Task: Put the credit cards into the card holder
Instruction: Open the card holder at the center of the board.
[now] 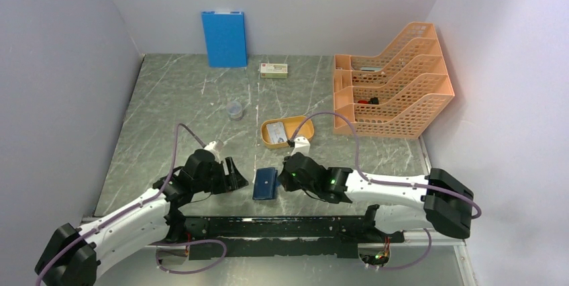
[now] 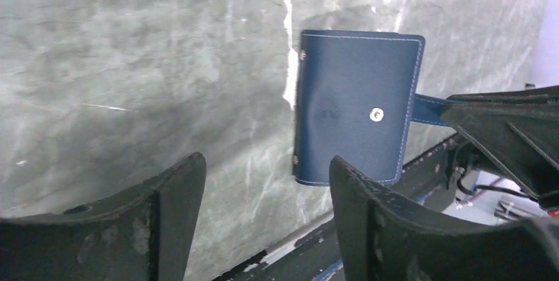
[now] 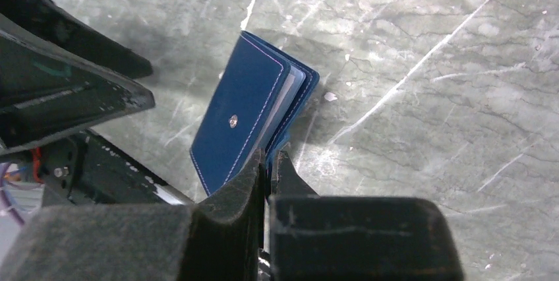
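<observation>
The card holder (image 1: pixel 265 184) is a small navy wallet, closed, tipped up off the marble by its strap near the front edge between both grippers. In the left wrist view the card holder (image 2: pixel 356 106) shows its snap button, and its strap (image 2: pixel 427 108) runs off to the right into the other arm's black jaws. My right gripper (image 3: pixel 269 159) is shut on that strap at the edge of the card holder (image 3: pixel 240 116). Just left of the holder, my left gripper (image 2: pixel 264 192) stands open and empty, apart from it. A pale credit card (image 1: pixel 275 129) lies in the orange tray (image 1: pixel 295 122).
A blue board (image 1: pixel 224 37) leans on the back wall, with a white box with a red label (image 1: pixel 274 70) beside it. A small clear cup (image 1: pixel 234 109) stands mid-table. An orange file rack (image 1: pixel 396 84) fills the back right. The black base rail (image 1: pixel 282 227) runs along the near edge.
</observation>
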{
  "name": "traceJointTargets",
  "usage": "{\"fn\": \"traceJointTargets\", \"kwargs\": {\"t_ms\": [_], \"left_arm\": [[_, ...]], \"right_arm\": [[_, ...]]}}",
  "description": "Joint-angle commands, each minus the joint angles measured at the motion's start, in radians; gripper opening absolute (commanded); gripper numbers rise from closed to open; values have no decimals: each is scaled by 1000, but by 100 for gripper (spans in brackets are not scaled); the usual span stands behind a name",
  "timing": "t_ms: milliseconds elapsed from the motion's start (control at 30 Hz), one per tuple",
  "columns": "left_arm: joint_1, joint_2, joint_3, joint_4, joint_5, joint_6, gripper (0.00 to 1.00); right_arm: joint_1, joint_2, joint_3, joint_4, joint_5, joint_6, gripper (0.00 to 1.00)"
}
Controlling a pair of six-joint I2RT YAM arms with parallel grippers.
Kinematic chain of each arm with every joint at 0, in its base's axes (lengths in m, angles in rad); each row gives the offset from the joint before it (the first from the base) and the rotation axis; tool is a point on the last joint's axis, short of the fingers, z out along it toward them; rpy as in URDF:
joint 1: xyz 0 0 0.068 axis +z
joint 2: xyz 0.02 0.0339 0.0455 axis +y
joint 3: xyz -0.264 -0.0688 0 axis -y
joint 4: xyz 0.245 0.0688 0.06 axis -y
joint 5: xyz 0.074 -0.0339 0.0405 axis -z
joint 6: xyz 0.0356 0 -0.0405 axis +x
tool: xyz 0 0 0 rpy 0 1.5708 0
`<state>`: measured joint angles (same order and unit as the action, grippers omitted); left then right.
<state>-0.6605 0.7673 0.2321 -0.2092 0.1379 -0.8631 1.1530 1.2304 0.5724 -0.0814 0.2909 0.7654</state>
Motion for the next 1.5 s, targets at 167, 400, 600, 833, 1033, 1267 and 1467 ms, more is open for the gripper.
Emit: {"fn": "traceJointTargets", "kwargs": {"t_ms": [167, 400, 600, 833, 1033, 1267, 1467], "left_arm": [[-127, 47, 68, 135, 31, -4, 90], [-186, 151, 118, 201, 14, -13, 91], [-215, 252, 192, 202, -3, 31, 90], [-226, 319, 214, 163, -48, 54, 77], [-228, 354, 206, 143, -76, 71, 66], [-229, 364, 194, 129, -103, 72, 43], [-228, 335, 191, 47, -159, 66, 32]], "right_arm": [[-2, -80, 11, 12, -55, -8, 0], [-2, -73, 36, 30, -87, -27, 0], [-2, -89, 42, 39, -97, -39, 0], [-1, -102, 42, 41, -102, -42, 0], [-3, -126, 36, 54, -113, -42, 0], [-2, -144, 30, 48, -108, -42, 0], [-3, -158, 28, -27, -26, -29, 0]]}}
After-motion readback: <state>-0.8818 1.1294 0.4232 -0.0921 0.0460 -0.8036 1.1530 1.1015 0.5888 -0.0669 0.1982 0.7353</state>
